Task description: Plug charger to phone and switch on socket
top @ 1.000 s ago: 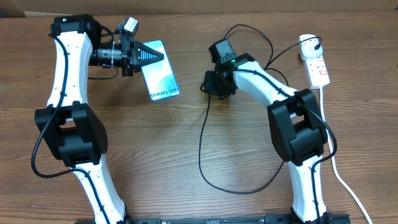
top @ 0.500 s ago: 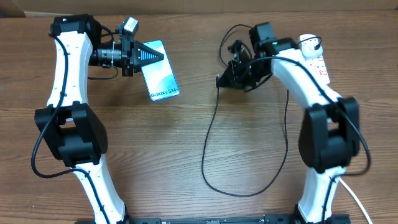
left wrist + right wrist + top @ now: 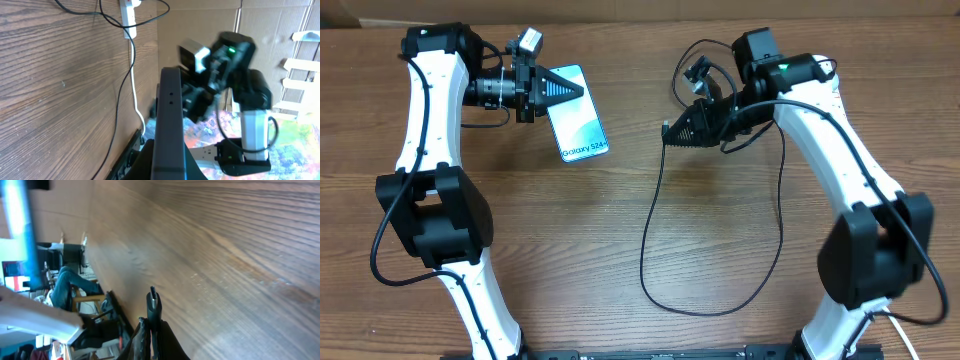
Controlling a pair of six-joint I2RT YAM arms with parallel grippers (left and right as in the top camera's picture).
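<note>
Overhead, the right gripper (image 3: 672,132), clamped shut on the charger (image 3: 153,300) tip, has swung up off the table and now aims left at the phone (image 3: 580,128), which the left gripper (image 3: 570,90) still pinches aloft, but letting go of the cable looks to be next.

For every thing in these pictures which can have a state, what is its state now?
Slim phone with blue-teal screen: unplugged, one end clamped in left gripper.
Thin black charger cable: connector tip pinched by right gripper, not in phone.
Narrow white power strip: switch position cannot be told.
Left gripper: shut.
Right gripper: shut.
</note>
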